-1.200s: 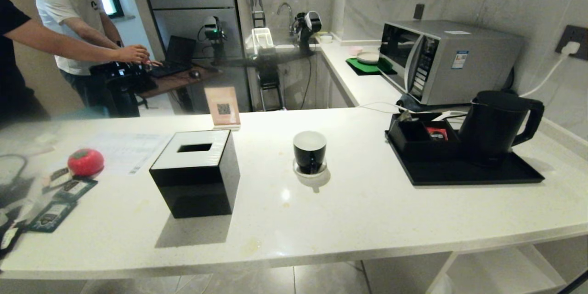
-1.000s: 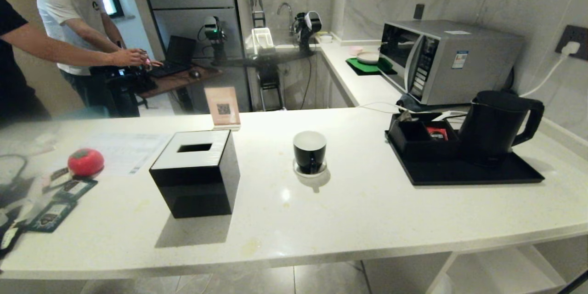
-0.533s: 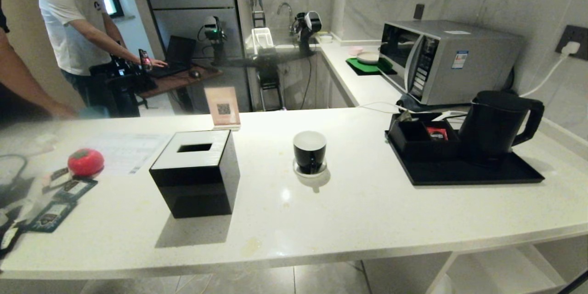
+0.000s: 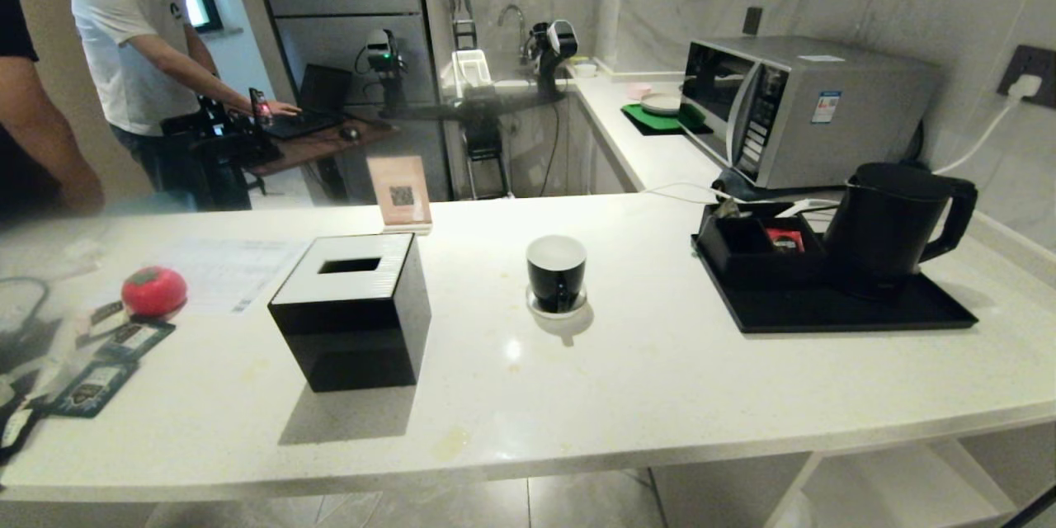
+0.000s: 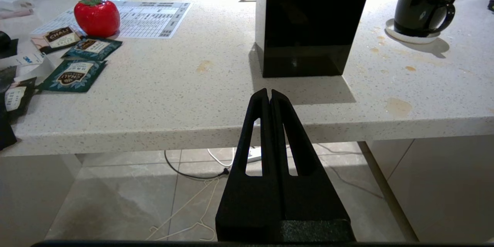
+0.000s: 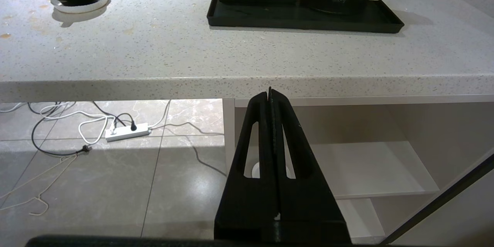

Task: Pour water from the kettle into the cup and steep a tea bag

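I see a pale, finely speckled worktop (image 4: 660, 379) with a few tan stains. The kettle (image 4: 887, 227) is matte black on a black tray (image 4: 825, 309). The cup (image 4: 557, 271) is glossy black outside, white inside, on a white saucer (image 4: 558, 311). The tissue box (image 4: 351, 322) is glossy black with a white top. I see a red tomato-shaped thing (image 4: 153, 290) with a green cap, dark teal packets (image 5: 75, 75) with labels, and a red sachet (image 4: 785, 240).

Bright indoor light falls from above and behind: the box (image 4: 351, 309) and cup (image 4: 557, 271) cast soft shadows toward the near edge of the counter (image 4: 627, 379). A small glare spot sits near the cup. The head view's left side looks hazy, its edges bowed.
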Tool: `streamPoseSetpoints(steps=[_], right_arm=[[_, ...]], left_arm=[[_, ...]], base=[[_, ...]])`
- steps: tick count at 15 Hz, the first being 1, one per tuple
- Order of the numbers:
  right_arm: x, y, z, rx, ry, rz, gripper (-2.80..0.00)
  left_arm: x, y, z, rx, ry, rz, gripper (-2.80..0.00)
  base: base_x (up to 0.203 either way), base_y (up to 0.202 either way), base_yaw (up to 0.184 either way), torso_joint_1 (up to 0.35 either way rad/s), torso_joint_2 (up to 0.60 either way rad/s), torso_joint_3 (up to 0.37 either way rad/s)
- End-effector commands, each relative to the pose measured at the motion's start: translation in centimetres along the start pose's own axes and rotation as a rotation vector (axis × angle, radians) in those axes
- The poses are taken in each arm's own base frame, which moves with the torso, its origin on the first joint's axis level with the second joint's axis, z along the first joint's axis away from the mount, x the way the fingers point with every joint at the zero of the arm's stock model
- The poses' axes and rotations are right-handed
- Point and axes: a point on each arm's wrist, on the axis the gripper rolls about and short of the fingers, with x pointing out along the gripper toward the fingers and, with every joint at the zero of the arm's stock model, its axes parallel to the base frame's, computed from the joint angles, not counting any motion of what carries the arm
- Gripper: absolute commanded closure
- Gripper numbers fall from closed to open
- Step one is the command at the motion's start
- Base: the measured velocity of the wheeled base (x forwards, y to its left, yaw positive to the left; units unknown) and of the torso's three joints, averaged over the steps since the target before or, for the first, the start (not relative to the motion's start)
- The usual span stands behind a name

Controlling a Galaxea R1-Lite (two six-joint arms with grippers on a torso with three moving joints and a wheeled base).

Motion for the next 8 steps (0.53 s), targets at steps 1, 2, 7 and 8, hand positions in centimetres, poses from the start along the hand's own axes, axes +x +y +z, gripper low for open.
streamPoseSetpoints(steps=[1,2,7,8], right_arm=[[0.00,0.00,-0.02,-0.001,0.001,0.000,0.00],[0.00,0.00,-0.02,-0.001,0.001,0.000,0.00],[0.00,0.00,-0.02,-0.001,0.001,0.000,0.00],[0.00,0.00,-0.02,-0.001,0.001,0.000,0.00]], left_arm=[[0.01,0.00,0.01,0.000,0.001,0.001,0.00],[0.01,0.00,0.01,0.000,0.001,0.001,0.00],[0.01,0.00,0.01,0.000,0.001,0.001,0.00],[0.01,0.00,0.01,0.000,0.001,0.001,0.00]], base=[[0.000,0.000,0.000,0.000,0.00,0.000],[0.000,0.000,0.000,0.000,0.00,0.000],[0.001,-0.081,-0.003,0.006,0.00,0.001],[0.000,-0.193,0.001,-0.007,0.00,0.003]])
